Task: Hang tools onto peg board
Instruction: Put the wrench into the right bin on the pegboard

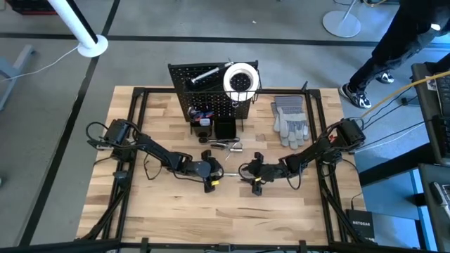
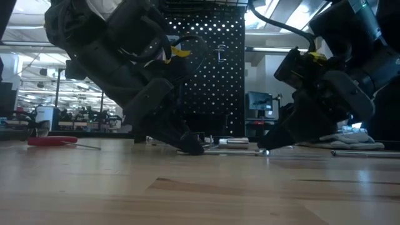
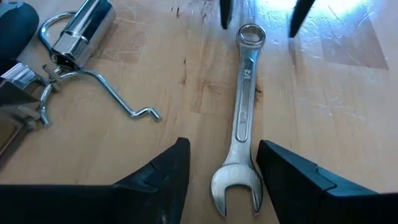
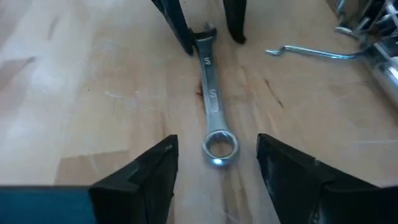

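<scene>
A silver combination wrench lies flat on the wooden table between my two grippers. My left gripper is open, its fingers standing on either side of the wrench's open-jaw end. My right gripper faces it, open, with its fingers either side of the ring end. The black peg board stands upright at the table's far middle, with a white tape roll hanging at its top right.
A bent wire hook and a shiny metal cylinder lie beside the wrench, toward the peg board. Grey gloves lie at the far right. A red tool lies on the table in the low view. A person walks beyond the far right corner.
</scene>
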{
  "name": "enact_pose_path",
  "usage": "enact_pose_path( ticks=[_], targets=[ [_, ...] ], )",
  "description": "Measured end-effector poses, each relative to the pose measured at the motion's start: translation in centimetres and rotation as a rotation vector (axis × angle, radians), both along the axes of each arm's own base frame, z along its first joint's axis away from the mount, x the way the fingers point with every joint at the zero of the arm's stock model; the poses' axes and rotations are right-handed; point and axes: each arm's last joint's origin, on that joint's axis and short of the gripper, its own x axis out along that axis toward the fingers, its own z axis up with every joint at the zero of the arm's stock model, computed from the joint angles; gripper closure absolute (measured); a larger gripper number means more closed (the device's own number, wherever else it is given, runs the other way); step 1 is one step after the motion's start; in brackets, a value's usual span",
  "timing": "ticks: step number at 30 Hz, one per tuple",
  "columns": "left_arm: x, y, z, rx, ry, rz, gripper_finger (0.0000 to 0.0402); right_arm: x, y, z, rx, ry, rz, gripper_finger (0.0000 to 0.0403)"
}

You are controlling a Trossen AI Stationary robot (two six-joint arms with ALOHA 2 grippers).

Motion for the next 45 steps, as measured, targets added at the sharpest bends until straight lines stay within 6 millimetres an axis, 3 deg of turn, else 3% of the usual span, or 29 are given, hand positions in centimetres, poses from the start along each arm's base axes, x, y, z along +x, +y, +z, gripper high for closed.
enact_pose_path(
  ticks=[7,17,23,27,35,38,42,45],
  targets=[
    [0.0,-0.1,-0.3,-0.001,0.008,0.0,0.0244,0.4,0.1,1.2,-0.038,-0.065,0.033,0.024],
    [0.0,-0.1,-0.3,0.004,0.008,-0.006,0.0245,-0.1,0.0,0.3,-0.073,0.042,0.042,0.0392],
    [0.1,-0.1,-0.2,0.009,-0.016,-0.019,0.0245,0.1,0.0,-0.5,-0.081,0.053,0.036,0.0382],
    [0.1,-0.1,-0.2,0.009,-0.017,-0.02,0.0245,0.2,0.0,-1.3,-0.071,0.065,0.026,0.0397],
    [0.1,-0.1,-0.2,0.009,-0.013,-0.019,0.0246,0.2,0.0,-1.5,-0.066,0.073,0.03,0.0398],
    [0.1,-0.1,-0.2,0.008,-0.013,-0.022,0.0263,0.2,0.0,-1.5,-0.066,0.074,0.031,0.0398],
    [0.2,-0.1,-0.2,0.002,-0.015,-0.023,0.0315,0.1,0.0,-1.5,-0.065,0.075,0.032,0.0396],
    [0.2,-0.1,-0.2,0.002,-0.014,-0.023,0.0315,0.1,0.0,-1.5,-0.065,0.075,0.032,0.04]
  ],
)
